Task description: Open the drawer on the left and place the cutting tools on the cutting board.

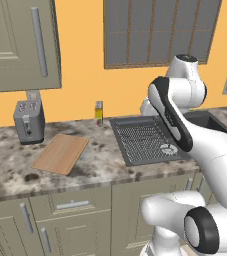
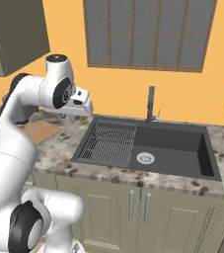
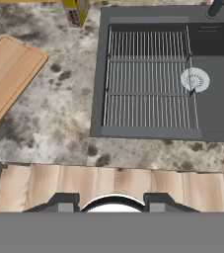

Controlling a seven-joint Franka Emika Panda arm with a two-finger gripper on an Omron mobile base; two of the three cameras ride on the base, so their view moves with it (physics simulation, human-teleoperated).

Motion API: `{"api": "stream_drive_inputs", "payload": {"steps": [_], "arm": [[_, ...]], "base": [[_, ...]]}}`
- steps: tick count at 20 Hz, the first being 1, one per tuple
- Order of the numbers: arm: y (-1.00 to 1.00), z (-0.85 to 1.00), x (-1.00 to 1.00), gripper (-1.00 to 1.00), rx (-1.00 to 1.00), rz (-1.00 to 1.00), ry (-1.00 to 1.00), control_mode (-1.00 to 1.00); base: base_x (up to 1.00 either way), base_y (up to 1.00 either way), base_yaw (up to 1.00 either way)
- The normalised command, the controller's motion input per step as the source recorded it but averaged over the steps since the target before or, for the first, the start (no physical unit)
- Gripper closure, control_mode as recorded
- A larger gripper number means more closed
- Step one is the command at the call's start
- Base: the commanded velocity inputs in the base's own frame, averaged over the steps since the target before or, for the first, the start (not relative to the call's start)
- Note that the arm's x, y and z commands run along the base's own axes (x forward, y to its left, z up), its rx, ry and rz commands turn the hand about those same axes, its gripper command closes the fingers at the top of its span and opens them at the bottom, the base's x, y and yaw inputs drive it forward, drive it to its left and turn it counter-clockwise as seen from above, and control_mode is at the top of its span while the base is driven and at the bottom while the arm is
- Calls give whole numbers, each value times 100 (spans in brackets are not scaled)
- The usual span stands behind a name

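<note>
The drawer [image 1: 70,202] sits shut under the counter's front edge, with its silver bar handle [image 1: 73,205] horizontal. The knife and the purple tool are hidden. The light-brown cutting board [image 1: 61,153] lies flat on the counter right of the toaster, and its corner shows in the hand view [image 3: 7,74]. My gripper [image 3: 112,202] hangs high above the counter's front edge, facing down, between the board and the draining rack. It is open with nothing between its fingertips [image 3: 66,201].
A grey toaster [image 1: 29,121] stands at the back left, and a small yellow box [image 1: 99,113] by the wall. The dark draining rack [image 1: 145,139] and the sink [image 2: 175,148] with its faucet [image 2: 151,105] lie to the right. Cabinet doors with vertical handles [image 1: 26,217] flank the drawer.
</note>
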Motion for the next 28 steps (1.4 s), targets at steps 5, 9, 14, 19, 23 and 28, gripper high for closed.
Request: {"api": "stream_drive_inputs", "payload": {"steps": [5,9,14,19,23,28], "arm": [[24,-8,-27,-100,-4,3,0,-100],[71,-39,-44,-100,-15,10,0,-100],[99,-45,-44,-100,-21,10,0,-100],[100,-54,-45,-100,-23,13,0,-100],[100,-62,-40,-100,-21,15,0,-100],[96,-81,-16,-100,-20,16,1,-100]], "base": [[0,0,0],[0,0,0],[0,0,0],[0,0,0],[0,0,0],[0,0,0]]}}
